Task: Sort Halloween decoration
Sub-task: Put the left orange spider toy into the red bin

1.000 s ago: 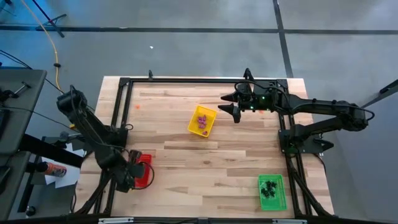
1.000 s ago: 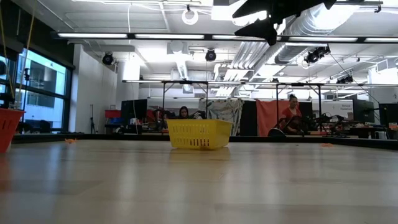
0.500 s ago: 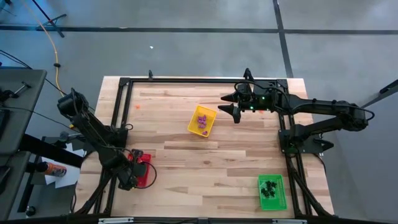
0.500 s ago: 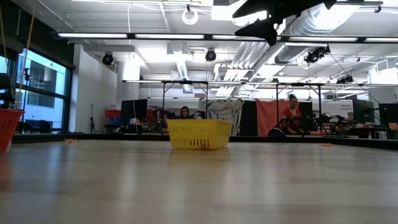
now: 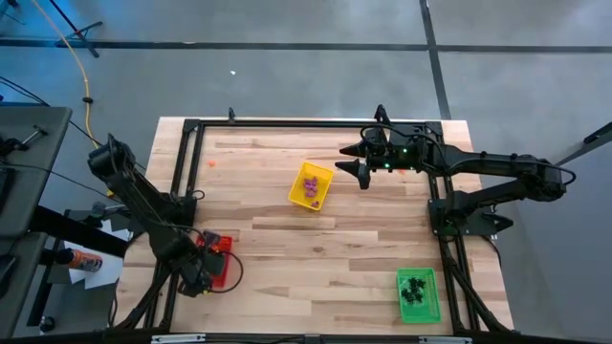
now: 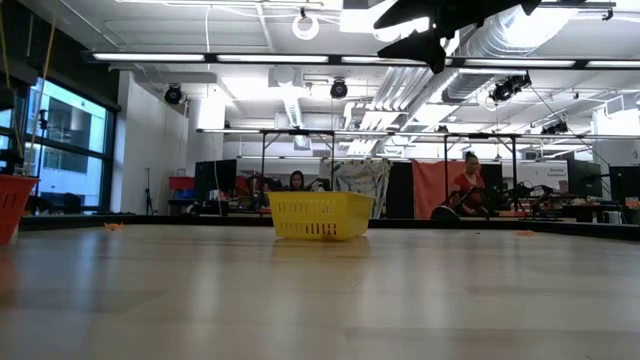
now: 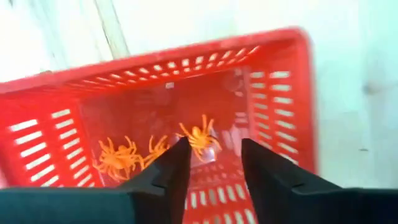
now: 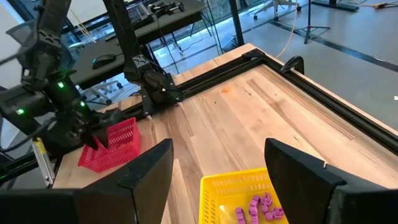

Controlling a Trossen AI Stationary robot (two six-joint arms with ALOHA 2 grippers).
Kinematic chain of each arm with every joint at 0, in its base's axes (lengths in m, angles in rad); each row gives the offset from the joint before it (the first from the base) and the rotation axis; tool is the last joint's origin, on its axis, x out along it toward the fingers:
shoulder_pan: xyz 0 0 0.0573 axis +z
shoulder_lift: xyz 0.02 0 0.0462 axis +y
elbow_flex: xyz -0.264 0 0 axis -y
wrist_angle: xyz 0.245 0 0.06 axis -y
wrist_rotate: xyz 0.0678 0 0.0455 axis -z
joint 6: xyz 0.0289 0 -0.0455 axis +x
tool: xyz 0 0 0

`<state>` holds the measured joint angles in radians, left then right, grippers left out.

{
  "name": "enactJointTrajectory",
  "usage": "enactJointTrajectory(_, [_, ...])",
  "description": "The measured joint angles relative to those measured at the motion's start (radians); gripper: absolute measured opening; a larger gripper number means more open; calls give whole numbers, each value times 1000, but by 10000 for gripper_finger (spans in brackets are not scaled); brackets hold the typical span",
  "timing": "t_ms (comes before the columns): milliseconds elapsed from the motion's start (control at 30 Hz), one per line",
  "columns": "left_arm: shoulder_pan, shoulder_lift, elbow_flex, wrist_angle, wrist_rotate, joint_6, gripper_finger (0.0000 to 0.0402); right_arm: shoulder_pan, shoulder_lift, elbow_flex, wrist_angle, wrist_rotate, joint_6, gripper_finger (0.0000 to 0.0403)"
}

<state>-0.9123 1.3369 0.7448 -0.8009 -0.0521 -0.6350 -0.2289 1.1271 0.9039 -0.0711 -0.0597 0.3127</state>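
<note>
My left gripper (image 7: pixel 214 165) hangs open, pointing down, over the red basket (image 7: pixel 280 93) at the table's near left (image 5: pixel 222 260). Its fingers touch nothing. Orange spider trinkets (image 7: pixel 199 134) lie on the basket floor, one just beyond the fingertips and others (image 7: pixel 118 158) beside it. My right gripper (image 5: pixel 356 164) waits open in the air at the far right, pointing toward the yellow basket (image 5: pixel 311 186). That basket holds purple trinkets (image 8: pixel 255 208). A small orange trinket (image 5: pixel 210 162) lies on the bare wood at the far left.
A green basket (image 5: pixel 418 294) with black trinkets stands at the near right. A black metal frame (image 5: pixel 316 122) runs along the table's far, left and right edges. Bare wood lies between the baskets. People sit in the room beyond the table (image 6: pixel 470 190).
</note>
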Motion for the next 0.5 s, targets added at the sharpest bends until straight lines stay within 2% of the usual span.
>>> enactJointTrajectory(133, [38,-39,83,-97,20,11,164,0,0,0,0,-4,0,248])
enactJointTrajectory(267, [129,-112,195,-193,-10,100,191,0,0,0,0,-28,-7,248])
enactJointTrajectory(367, [241,-169,269,-205,-110,194,204,0,0,0,0,-46,-8,248])
enactJointTrajectory(500, [458,-225,354,-190,-277,342,209,0,-3,0,0,-71,-29,248])
